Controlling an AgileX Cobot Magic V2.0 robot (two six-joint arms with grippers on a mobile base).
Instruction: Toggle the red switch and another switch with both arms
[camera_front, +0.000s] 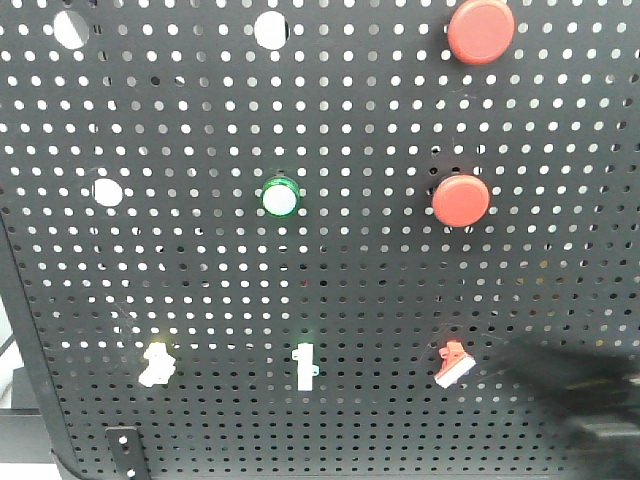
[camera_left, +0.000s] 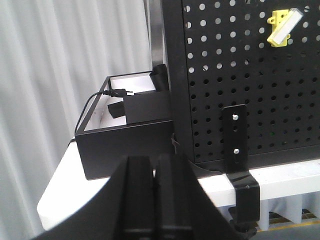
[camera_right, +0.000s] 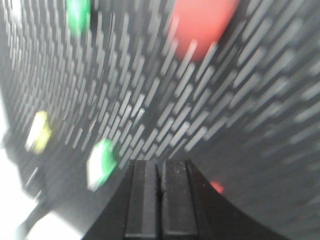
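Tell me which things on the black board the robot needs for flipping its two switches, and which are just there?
Needed:
red switch
pale yellow switch
left gripper
right gripper

Just there:
two big round red buttons
green-ringed button
white toggle
black box

pale pleated curtain (camera_left: 50, 75) behind white table (camera_left: 295, 175), black box (camera_left: 125, 145) on top

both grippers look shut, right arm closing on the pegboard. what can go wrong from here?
1. The right wrist view is motion-blurred: the right gripper is moving fast near the red switch, so it might overshoot or strike the base.
2. The green-based toggle sits between both targets, so a drifting arm could flip it.
3. The left gripper sits low, well below the yellow switch; it may clip the bracket.
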